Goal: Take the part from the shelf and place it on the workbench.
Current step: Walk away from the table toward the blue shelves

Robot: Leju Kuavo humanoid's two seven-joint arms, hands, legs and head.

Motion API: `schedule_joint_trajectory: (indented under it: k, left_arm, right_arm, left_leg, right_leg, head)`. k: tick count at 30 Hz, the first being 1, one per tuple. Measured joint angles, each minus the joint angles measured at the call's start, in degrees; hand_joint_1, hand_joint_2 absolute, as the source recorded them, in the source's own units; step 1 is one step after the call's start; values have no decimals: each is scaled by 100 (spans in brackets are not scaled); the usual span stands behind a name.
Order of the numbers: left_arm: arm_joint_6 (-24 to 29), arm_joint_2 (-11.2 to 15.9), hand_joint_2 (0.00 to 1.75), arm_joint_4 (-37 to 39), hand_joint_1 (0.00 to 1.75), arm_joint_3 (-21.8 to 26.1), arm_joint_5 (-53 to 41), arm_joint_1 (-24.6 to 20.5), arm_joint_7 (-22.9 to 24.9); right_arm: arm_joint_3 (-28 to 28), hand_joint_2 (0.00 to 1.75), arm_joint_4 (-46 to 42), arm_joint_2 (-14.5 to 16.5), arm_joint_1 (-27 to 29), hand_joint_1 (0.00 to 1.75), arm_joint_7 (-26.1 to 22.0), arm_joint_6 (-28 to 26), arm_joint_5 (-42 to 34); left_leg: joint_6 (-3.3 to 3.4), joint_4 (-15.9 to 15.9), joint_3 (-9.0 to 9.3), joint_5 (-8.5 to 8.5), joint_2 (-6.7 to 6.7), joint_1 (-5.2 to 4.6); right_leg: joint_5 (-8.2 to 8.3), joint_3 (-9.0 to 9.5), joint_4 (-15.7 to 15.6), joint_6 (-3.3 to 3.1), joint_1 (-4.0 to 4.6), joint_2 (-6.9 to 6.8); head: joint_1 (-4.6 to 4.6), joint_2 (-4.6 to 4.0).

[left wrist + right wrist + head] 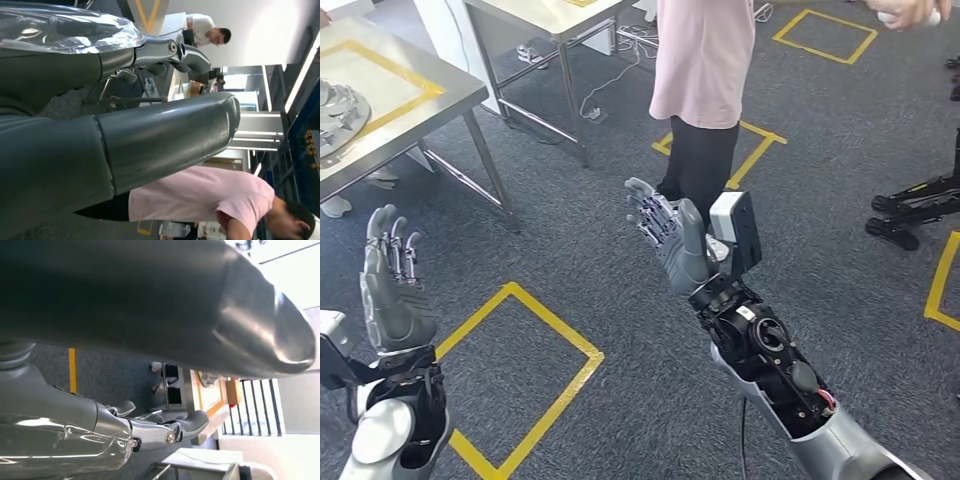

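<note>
My left hand (389,285) is raised over the grey carpet at the lower left, fingers straight and apart, holding nothing. My right hand (666,235) reaches forward in the middle of the head view, also flat with spread fingers and nothing in it. A silvery ridged part (336,112) lies on the steel workbench (403,110) at the far left, inside a yellow taped frame. In the left wrist view my left hand's thumb (166,135) and fingers (181,52) are extended. My right hand's thumb (234,315) and fingers (170,427) are stretched out too.
A person in a pink shirt (703,60) and dark trousers stands just beyond my right hand. Yellow tape squares (539,350) mark the carpet. A second table (546,20) stands behind the workbench, with cables on the floor. Black stand legs (916,210) lie at the right.
</note>
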Motion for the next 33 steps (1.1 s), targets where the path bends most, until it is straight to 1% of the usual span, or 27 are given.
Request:
schedule_joint_trajectory:
  k: [1, 2, 3, 4, 5, 6, 7, 8, 10, 11, 12, 13, 14, 16, 18, 19, 20, 21, 22, 23, 25, 26, 27, 29, 30, 31, 33]
  left_arm:
    - [-17, -6, 0, -6, 0, 0, 1, 2, -1]
    - [-34, -10, 0, -10, 0, 0, 1, 6, -1]
    - [-49, -13, 0, -13, 0, 0, 1, 13, -2]
    - [-59, -15, 0, -14, 0, 0, 1, 18, -2]
    - [-68, -16, 0, -14, 0, 0, 1, 21, -2]
    - [-79, -19, 0, -14, 0, 0, 1, 22, -2]
    - [-89, -23, 0, -14, 0, 0, 1, 21, -2]
    - [-95, -28, 0, -14, 0, 0, 1, 19, -2]
    - [-98, -35, 0, -16, 0, 0, 0, 13, -6]
    - [-98, -37, 0, -18, 0, 0, 0, 11, -9]
    - [-99, -38, 0, -19, 0, 0, -1, 9, -11]
    - [-99, -39, 0, -20, 0, 0, -1, 7, -13]
    - [-101, -39, 0, -20, 0, 0, -3, 4, -14]
    - [-112, -39, 0, -20, 0, 0, -16, -4, -24]
    - [-131, -38, 0, -20, 0, 0, -31, 1, -33]
    - [-139, -38, 0, -20, 0, 0, -33, 8, -33]
    - [-147, -38, 0, -20, 0, 1, -34, 15, -33]
    - [-151, -37, 0, -20, 0, 2, -34, 17, -32]
    - [-155, -37, 0, -20, 0, 3, -35, 16, -32]
    - [-157, -36, 0, -20, 0, 4, -37, 12, -32]
    - [-160, -37, 0, -20, 0, 5, -40, 3, -32]
    - [-160, -37, 0, -20, 0, 6, -42, -1, -32]
    - [-160, -38, 0, -20, 0, 7, -45, -4, -32]
    - [-160, -42, 0, -20, 0, 7, -56, -16, -31]
    - [-162, -48, 0, -21, 0, 7, -62, -24, -28]
    - [-164, -56, 0, -21, 0, 7, -68, -33, -27]
    - [-170, -68, 0, -22, 0, 7, -76, -42, -22]
  right_arm:
    - [-3, 0, 0, 0, 0, 0, -3, 0, 10]
    - [-4, 0, 0, 0, 6, 0, -6, -1, 15]
    - [-3, 0, 1, 0, 14, 0, -7, -1, 19]
    - [-3, 0, 1, 0, 29, 0, -8, -2, 20]
    - [-3, 0, 2, 0, 43, 0, -8, -2, 22]
    - [-3, 0, 2, 0, 51, 0, -9, -2, 24]
    - [-4, 0, 1, 0, 54, 0, -11, -2, 26]
    - [-5, 0, 1, 0, 53, 0, -14, -2, 27]
    - [-7, 0, -1, 1, 48, 0, -19, -2, 27]
    - [-7, 0, -1, 1, 48, 0, -20, -2, 27]
    - [-9, 0, -1, 0, 52, 0, -19, -3, 27]
    - [-13, 0, -2, 0, 58, 0, -20, -3, 27]
    - [-16, 0, -8, 0, 64, 0, -20, -3, 28]
    - [-22, 0, -25, 2, 57, 0, -28, 2, 32]
    - [-19, 0, -31, 2, 48, 0, -33, 16, 35]
    - [-17, 0, -30, 2, 48, 0, -31, 24, 35]
    - [-15, 0, -29, 2, 49, 0, -29, 32, 35]
    - [-14, 0, -28, 2, 49, 0, -28, 37, 35]
    - [-14, 0, -29, 2, 48, 0, -27, 42, 35]
    - [-14, 0, -30, 2, 45, 0, -27, 45, 36]
    - [-14, 0, -31, 2, 39, 0, -30, 50, 37]
    - [-14, 0, -31, 2, 35, 0, -31, 51, 37]
    - [-14, 0, -31, 2, 34, 0, -32, 52, 37]
    - [-20, 0, -32, 2, 36, 0, -31, 56, 37]
    - [-28, 0, -33, 2, 31, 0, -31, 58, 38]
    - [-35, 0, -34, 2, 17, 0, -31, 60, 38]
    - [-43, 0, -33, 2, -9, 0, -27, 63, 38]
  left_leg:
    - [25, -25, 8, 15, 62, 15]
    - [39, -30, 9, 19, 117, 7]
    - [48, -28, 5, 19, 173, 2]
    - [49, -26, 2, 17, 234, -1]
    - [47, -24, 0, 15, 294, -2]
    - [39, -21, 2, 10, 353, 2]
    - [25, -15, 10, 0, 408, 7]
    - [4, -7, 22, -14, 459, 9]
    - [-51, 17, 30, -38, 543, -18]
    - [-77, 24, 29, -41, 584, -38]
    - [-100, 24, 26, -37, 629, -52]
    - [-126, 20, 30, -34, 683, -51]
    - [-158, 40, 32, -60, 676, -40]
    - [-215, 346, -91, -276, 470, -12]
    - [-240, 1109, -455, -660, 206, -1]
    - [-241, 1516, -663, -810, 155, -2]
    - [-235, 1767, -802, -860, 135, -2]
    - [-219, 1791, -833, -793, 124, -3]
    - [-192, 1570, -742, -623, 106, -4]
    - [-158, 1162, -552, -393, 47, -5]
    - [-99, 351, -181, -74, -171, -5]
    - [-86, 134, -84, -14, -240, -12]
    - [-81, 52, -51, -11, -260, -23]
    - [-57, 13, -33, 13, -139, -18]
    - [-30, -16, -15, 28, -84, -2]
    - [-1, -46, 3, 41, -19, 15]
    - [35, -68, 19, 45, 104, 17]
  right_leg:
    - [-151, -111, 240, 23, 6, -135]
    - [-356, -272, 610, 43, 1, -294]
    - [-565, -455, 1050, 64, -11, -393]
    - [-709, -611, 1425, 86, -27, -441]
    - [-750, -686, 1620, 103, -42, -466]
    - [-674, -638, 1564, 116, -56, -488]
    - [-499, -466, 1255, 123, -66, -527]
    - [-306, -228, 802, 124, -72, -610]
    - [-93, 156, 66, 89, -34, -797]
    - [-79, 230, -82, 58, -15, -841]
    - [-89, 238, -104, 21, 6, -818]
    - [-72, 235, -103, -21, 2, -750]
    - [-54, 230, -113, -56, -3, -693]
    - [-17, 227, -139, -127, -27, -584]
    - [5, 209, -145, -169, -36, -481]
    - [13, 196, -144, -183, -30, -422]
    - [19, 187, -143, -190, -22, -355]
    - [25, 183, -143, -193, -14, -284]
    - [30, 183, -142, -194, -9, -212]
    - [35, 186, -141, -190, -6, -143]
    - [44, 173, -134, -162, 5, -24]
    - [51, 154, -130, -136, 1, 29]
    - [62, 134, -132, -101, -8, 80]
    - [75, 101, -142, -29, -28, 159]
    - [32, 66, -91, 3, -20, 96]
    - [-79, -18, 76, 30, -10, -24]
    - [-459, -350, 799, 85, -11, -332]
  head:
    - [41, 0]
    - [83, 0]
    - [121, 0]
    - [142, 0]
    - [157, 0]
    - [176, 0]
    - [197, 0]
    - [222, 0]
    - [264, 0]
    - [259, 0]
    - [246, 0]
    - [227, 0]
    - [211, 0]
    - [173, 0]
    - [88, 0]
    - [50, 0]
    - [23, 0]
    - [6, 0]
    - [-7, 0]
    - [-16, 0]
    - [-27, 0]
    - [-28, 0]
    - [-28, 0]
    - [-30, 0]
    - [-20, 0]
    - [13, 0]
    - [94, 0]
